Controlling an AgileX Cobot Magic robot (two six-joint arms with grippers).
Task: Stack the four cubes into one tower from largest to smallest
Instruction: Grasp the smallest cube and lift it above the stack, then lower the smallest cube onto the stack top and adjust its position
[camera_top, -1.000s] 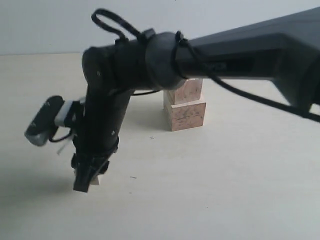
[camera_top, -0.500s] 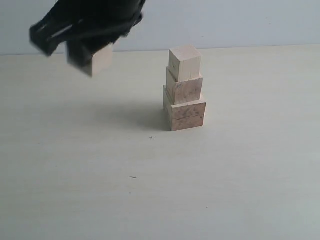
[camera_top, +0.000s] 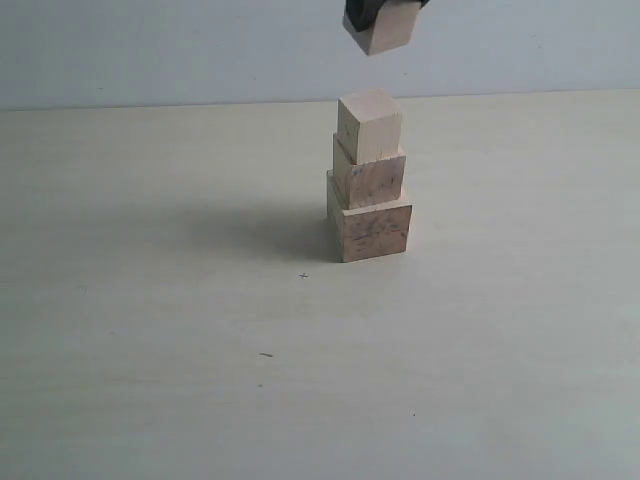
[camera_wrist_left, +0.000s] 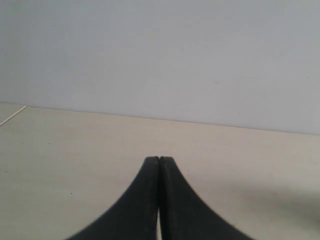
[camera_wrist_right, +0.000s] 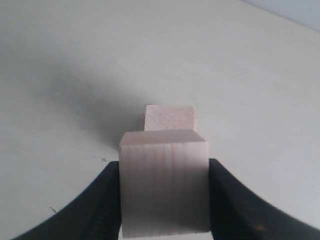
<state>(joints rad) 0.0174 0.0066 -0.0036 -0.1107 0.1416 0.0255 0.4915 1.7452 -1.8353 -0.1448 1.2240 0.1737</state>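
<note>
Right fingers (camera_wrist_right: 100, 210) clamp smallest cube (camera_top: 388, 28), tilted, above three-cube tower (camera_top: 369, 180); left fingers (camera_wrist_left: 145, 200) pressed together, empty.

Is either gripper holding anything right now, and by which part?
The right gripper holds the last cube by two opposite side faces, above the tower. The left gripper is shut, empty.

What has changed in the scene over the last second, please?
The right gripper carried the small cube from low over the table on the left, up and to the right. It now holds the cube above the three-cube tower, clear of it. The grip on the cube did not change, and the tower stayed put.
</note>
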